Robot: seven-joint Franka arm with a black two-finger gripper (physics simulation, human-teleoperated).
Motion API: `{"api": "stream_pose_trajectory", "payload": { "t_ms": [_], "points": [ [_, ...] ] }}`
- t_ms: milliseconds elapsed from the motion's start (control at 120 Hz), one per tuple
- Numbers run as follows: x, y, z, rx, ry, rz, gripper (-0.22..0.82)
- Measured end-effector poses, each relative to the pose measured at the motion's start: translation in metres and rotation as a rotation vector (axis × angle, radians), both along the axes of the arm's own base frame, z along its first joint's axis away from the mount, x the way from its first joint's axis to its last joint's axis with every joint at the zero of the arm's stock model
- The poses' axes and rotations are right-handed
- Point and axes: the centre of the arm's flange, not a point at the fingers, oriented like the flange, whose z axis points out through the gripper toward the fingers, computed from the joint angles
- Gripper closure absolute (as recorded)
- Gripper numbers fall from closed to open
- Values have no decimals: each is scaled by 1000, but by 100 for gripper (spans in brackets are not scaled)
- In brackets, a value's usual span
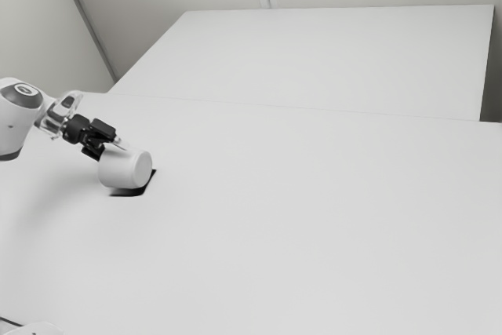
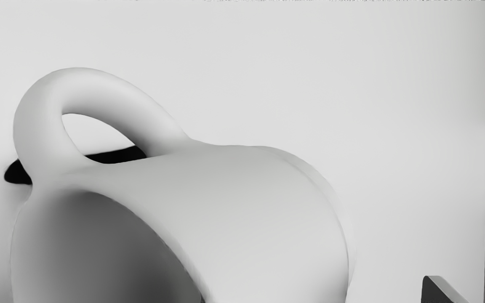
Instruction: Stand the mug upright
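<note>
White mug (image 1: 125,169) is on its side, not upright, over the table (image 1: 298,217), toward the exterior view's left; can't tell if it's touching the surface or slightly up. Base faces approx. the exterior view's right, mouth back twd the arm (image 1: 17,119). Hand (image 1: 107,147) is right at the mug's mouth end, angled down w/ fingers spread well apart; no grip on the mug, AFAICT. Wrist view: one fingertip (image 2: 438,292) is past the mug's base end, w/ a gap btwn it & the mug; a small dark bit (image 2: 202,299) shows at the rim, can't ID for sure. Handle (image 2: 99,92) sticks out from the mug's side, well apart from that fingertip. Black shadow (image 1: 129,192) on the table under the mug, incl. a patch seen thru the handle loop.
</note>
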Motion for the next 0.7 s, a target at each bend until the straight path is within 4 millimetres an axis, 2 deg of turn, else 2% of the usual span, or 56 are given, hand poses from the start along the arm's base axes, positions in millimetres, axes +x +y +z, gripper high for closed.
{"api": "stream_pose_trajectory", "payload": {
  "t_ms": [100,242,333,558,633,700],
  "points": [
    [2,-3,9,9,-16,-2,26],
    [7,-12,14,7,-27,-15,52],
    [11,-19,15,5,-33,-26,63],
    [14,-25,20,9,-30,-29,75],
    [15,-28,32,26,-34,-31,76],
    [20,-48,53,65,-44,-61,77]
  ]
}}
